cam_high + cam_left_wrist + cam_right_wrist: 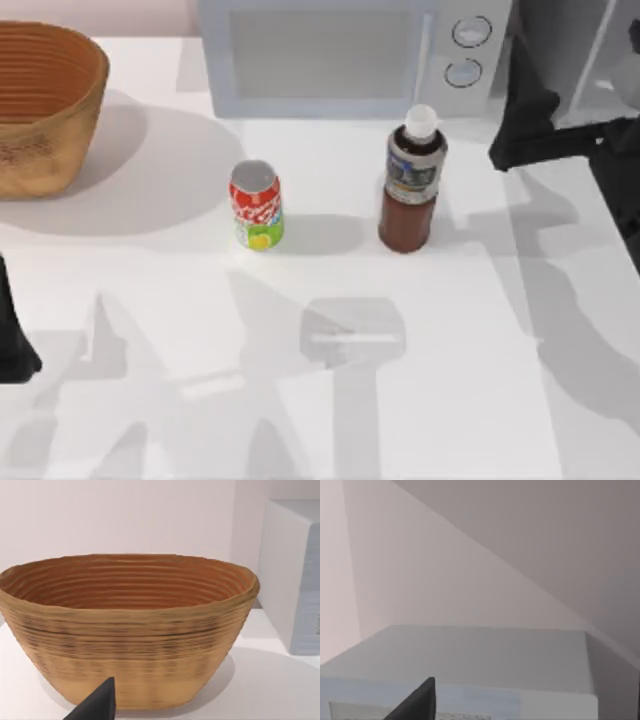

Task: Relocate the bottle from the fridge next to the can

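The dark brown bottle with its white cap stands upright on the white table, in front of the microwave's knobs. The red can stands upright to its left, with a gap about two cans wide between them. At the back right corner a part of the grey fridge with its light door frame is seen. My right gripper hangs in front of the fridge, to the right of the bottle and apart from it. My left gripper stays parked at the table's left edge.
A white microwave with two round knobs stands at the back, behind the can and bottle. A woven basket sits at the back left; in the left wrist view the basket is close ahead.
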### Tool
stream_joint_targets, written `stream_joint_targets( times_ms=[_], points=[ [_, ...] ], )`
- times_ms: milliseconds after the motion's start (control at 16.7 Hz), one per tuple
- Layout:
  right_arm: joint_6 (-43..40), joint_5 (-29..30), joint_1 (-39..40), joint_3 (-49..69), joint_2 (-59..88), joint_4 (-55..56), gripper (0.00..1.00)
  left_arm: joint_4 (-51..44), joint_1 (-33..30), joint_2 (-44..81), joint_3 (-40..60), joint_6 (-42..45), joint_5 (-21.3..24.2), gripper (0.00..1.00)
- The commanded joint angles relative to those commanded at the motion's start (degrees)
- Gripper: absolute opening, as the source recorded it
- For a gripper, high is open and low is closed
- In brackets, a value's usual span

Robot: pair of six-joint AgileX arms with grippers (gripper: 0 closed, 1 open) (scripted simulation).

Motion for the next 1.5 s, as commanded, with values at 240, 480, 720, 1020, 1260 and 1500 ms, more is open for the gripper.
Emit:
stream_joint_targets(
  times_ms=[240, 480, 720, 1020, 1260, 1500],
  points=[
    [-0.12, -9.68, -8.55, -8.7, -21.49, -12.01, 1.0, 0.0, 0.0, 0.0, 0.0, 0.0, 0.0, 1.0],
    [-0.2, -15.49, -16.4, -16.38, -42.48, -27.39, 1.0, 0.0, 0.0, 0.0, 0.0, 0.0, 0.0, 1.0],
    [-0.33, -17.69, -22.83, -22.32, -60.29, -43.04, 1.0, 0.0, 0.0, 0.0, 0.0, 0.0, 0.0, 1.0],
    [-0.22, -17.02, -27.7, -26.58, -74.9, -58.34, 1.0, 0.0, 0.0, 0.0, 0.0, 0.0, 0.0, 1.0],
    [-0.16, -16.58, -28.57, -27.32, -77.77, -61.53, 1.0, 0.0, 0.0, 0.0, 0.0, 0.0, 0.0, 1.0],
    [-0.17, -16.6, -28.37, -27.14, -77.57, -61.43, 1.0, 0.0, 0.0, 0.0, 0.0, 0.0, 0.0, 1.0]
  ],
)
